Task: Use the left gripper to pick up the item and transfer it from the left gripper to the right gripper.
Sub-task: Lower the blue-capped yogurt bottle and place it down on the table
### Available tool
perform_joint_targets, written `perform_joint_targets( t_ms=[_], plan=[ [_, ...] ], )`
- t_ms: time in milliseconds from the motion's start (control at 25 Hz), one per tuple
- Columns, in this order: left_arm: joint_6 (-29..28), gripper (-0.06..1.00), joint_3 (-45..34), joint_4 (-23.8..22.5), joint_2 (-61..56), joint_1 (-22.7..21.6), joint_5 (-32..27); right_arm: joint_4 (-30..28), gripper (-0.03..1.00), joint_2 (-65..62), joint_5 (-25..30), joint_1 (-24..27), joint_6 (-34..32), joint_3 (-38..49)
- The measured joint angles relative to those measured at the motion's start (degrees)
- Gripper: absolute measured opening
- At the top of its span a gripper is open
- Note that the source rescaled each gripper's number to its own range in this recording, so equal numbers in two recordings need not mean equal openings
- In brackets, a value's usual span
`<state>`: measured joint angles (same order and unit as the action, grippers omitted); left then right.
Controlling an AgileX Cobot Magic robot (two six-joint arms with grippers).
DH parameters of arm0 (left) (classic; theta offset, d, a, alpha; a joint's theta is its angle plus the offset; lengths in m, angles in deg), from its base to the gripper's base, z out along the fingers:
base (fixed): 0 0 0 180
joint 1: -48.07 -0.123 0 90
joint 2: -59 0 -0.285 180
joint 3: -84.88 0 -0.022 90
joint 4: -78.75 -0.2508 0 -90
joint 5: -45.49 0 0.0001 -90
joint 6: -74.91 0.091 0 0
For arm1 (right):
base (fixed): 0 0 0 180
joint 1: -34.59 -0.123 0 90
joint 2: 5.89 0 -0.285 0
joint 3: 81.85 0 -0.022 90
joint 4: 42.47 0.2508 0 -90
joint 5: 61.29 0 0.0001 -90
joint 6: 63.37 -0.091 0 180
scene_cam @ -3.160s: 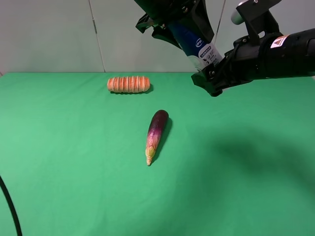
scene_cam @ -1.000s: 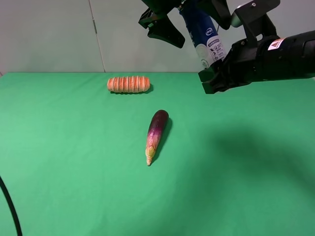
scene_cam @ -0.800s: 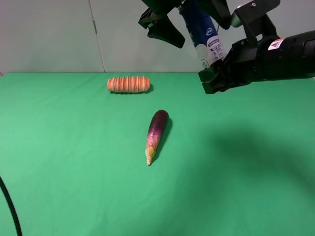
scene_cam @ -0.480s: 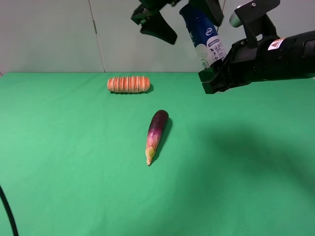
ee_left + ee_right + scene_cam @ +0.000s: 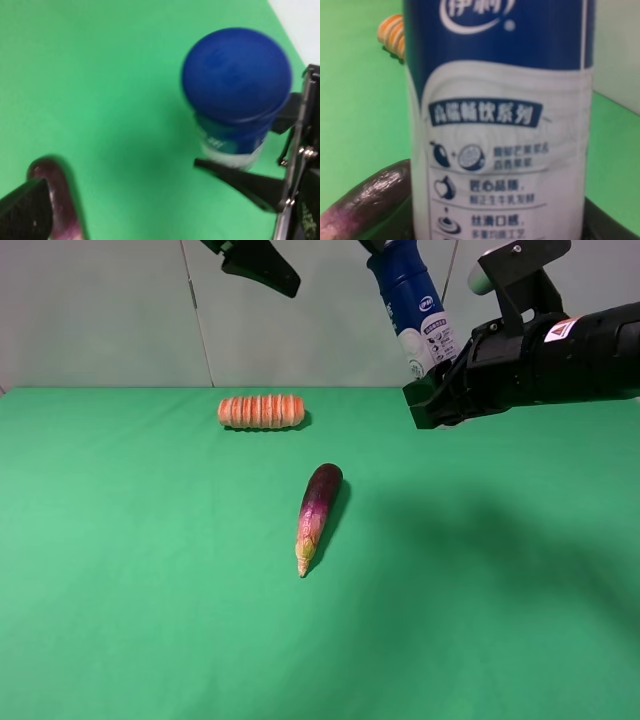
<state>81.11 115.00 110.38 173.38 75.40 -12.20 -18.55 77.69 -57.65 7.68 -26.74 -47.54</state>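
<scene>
High view: a green table (image 5: 150, 620) before a pale wall. At upper right the right gripper (image 5: 428, 390) reaches in from the right edge, its jaws clamped on the white lower end of the bottle (image 5: 410, 300). The bottle is in the air, tilted, with its blue top toward the top edge. The left gripper (image 5: 333, 268) is at the top of the frame, jaws spread wide and empty. One finger (image 5: 262, 260) is well left of the bottle. An eggplant (image 5: 318, 515) lies mid-table and an orange roll (image 5: 261, 411) lies behind it.

Left wrist view: the blue cap is seen end-on at upper right, with green table beyond. Nothing of this gripper touches it.

Right wrist view: the printed label fills the frame. The jaws are mostly hidden.

The handover looks all but complete. What seems left is for the left arm to move away without knocking the cap, while the right grip holds firm on that low, off-centre hold.
</scene>
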Motion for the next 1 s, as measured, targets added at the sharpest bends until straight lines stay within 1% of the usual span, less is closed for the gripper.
perform_joint_targets(
  t_ms=[80,160,240,320,440,600,760,1000],
  plan=[
    [-0.1,1.00,0.0,-0.9,-0.6,-0.9,-1.4,0.0,0.04,0.0,0.0,0.0,0.0,0.0],
    [-0.2,1.00,0.0,-3.2,-1.7,-1.8,-2.7,0.0,0.04,0.0,0.0,0.0,0.0,0.0],
    [-0.9,1.00,0.0,-6.5,-3.0,-2.3,-4.1,0.0,0.04,0.0,0.0,0.0,0.0,0.0],
    [-1.7,1.00,0.0,-11.2,-4.3,-2.3,-5.8,0.0,0.04,0.0,0.0,0.0,0.0,0.0],
    [-2.9,1.00,0.0,-16.7,-6.4,-2.3,-8.5,0.0,0.04,0.0,0.0,0.0,0.0,0.0],
    [-3.4,0.99,-1.5,-22.8,-10.4,-2.3,-9.3,0.0,0.04,0.0,0.0,0.0,0.0,0.0],
    [-3.6,0.98,-5.0,-26.2,-15.5,-2.3,-9.3,0.0,0.04,0.0,0.0,0.0,-0.1,0.0],
    [-4.8,0.98,-15.1,-29.2,-25.7,-2.3,-9.3,0.0,0.04,0.0,0.0,0.0,-0.1,0.0]
  ],
)
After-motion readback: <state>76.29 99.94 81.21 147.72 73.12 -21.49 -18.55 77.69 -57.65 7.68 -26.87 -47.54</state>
